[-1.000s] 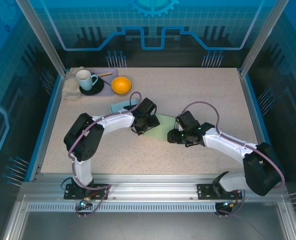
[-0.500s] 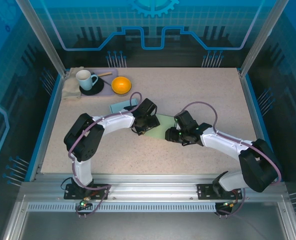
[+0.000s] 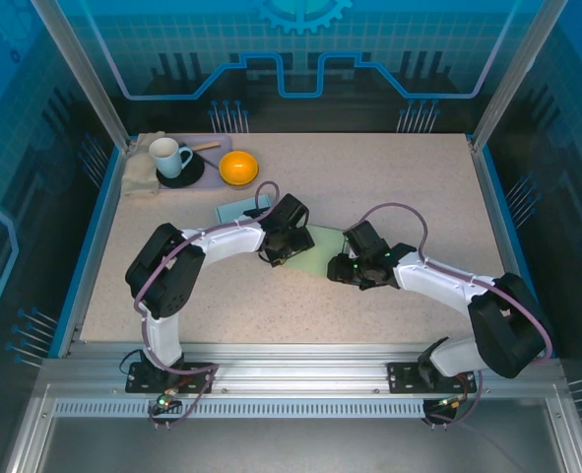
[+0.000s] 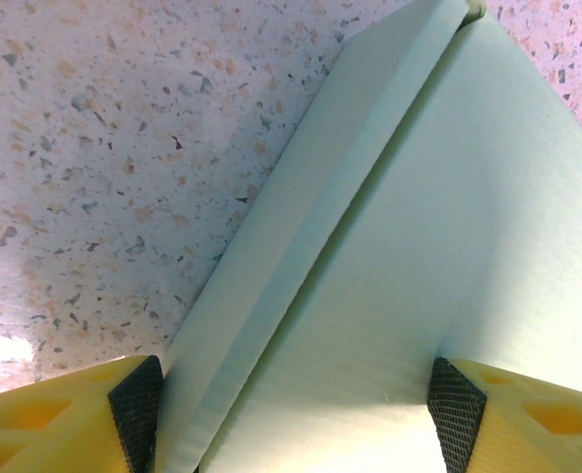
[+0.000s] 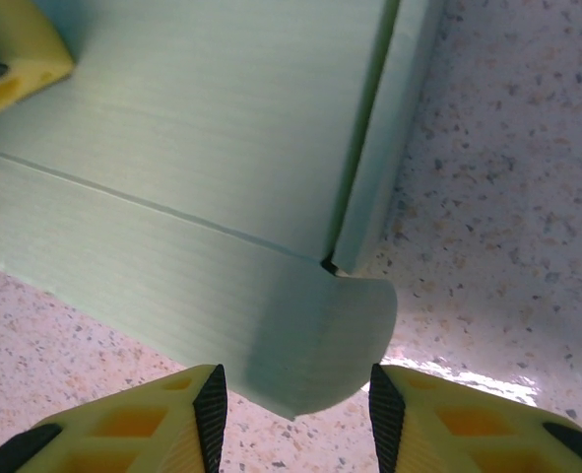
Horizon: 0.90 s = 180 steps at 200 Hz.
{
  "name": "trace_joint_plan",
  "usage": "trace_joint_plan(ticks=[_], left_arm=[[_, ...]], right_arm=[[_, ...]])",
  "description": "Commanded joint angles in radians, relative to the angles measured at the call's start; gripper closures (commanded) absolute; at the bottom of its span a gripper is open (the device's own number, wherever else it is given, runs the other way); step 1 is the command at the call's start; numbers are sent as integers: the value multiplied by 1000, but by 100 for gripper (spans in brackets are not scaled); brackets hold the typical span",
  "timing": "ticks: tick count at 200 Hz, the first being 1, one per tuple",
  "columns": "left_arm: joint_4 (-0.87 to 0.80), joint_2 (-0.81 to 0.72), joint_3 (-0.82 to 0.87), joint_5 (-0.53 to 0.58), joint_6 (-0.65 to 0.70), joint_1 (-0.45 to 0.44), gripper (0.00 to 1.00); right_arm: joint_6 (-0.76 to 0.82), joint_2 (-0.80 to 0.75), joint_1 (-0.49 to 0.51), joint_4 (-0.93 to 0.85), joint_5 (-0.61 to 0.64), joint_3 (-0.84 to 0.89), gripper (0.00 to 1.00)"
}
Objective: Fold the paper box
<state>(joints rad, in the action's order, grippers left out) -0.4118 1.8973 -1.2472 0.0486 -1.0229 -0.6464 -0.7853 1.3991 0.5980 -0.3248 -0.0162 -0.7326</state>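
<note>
The paper box [image 3: 322, 254] is a flat pale green cardboard sheet lying on the speckled table between the two arms. My left gripper [image 3: 283, 246] is at its left end. In the left wrist view the left gripper [image 4: 295, 426] is open wide, its pads [image 4: 135, 409] straddling the sheet [image 4: 409, 246] and a folded side strip [image 4: 300, 207]. My right gripper [image 3: 350, 264] is at the box's right corner. In the right wrist view the right gripper [image 5: 298, 414] is open, with a rounded flap [image 5: 320, 335] between its pads [image 5: 212, 409], apart from both.
At the back left stand a light blue mug [image 3: 168, 156] on a dark saucer, an orange bowl [image 3: 238, 168] and a beige cloth [image 3: 139, 177]. A small teal card [image 3: 239, 210] lies by the left arm. The table's right half and front strip are bare.
My right gripper has crept slightly left toward the box corner. The left arm and the box have stayed put.
</note>
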Motion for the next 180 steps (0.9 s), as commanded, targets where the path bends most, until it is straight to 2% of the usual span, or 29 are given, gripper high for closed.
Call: trace_joint_plan(ticks=[1, 79, 125, 180], left_arm=[[-46, 14, 30, 35, -21, -6, 26], [-47, 14, 32, 36, -22, -8, 26], [-46, 16, 32, 35, -22, -8, 26], [-43, 19, 32, 31, -22, -8, 26]], right_arm=[[-3, 2, 14, 25, -16, 19, 55], [7, 22, 13, 65, -60, -6, 60], [23, 47, 14, 20, -21, -19, 52], [40, 49, 12, 140, -67, 9, 56]])
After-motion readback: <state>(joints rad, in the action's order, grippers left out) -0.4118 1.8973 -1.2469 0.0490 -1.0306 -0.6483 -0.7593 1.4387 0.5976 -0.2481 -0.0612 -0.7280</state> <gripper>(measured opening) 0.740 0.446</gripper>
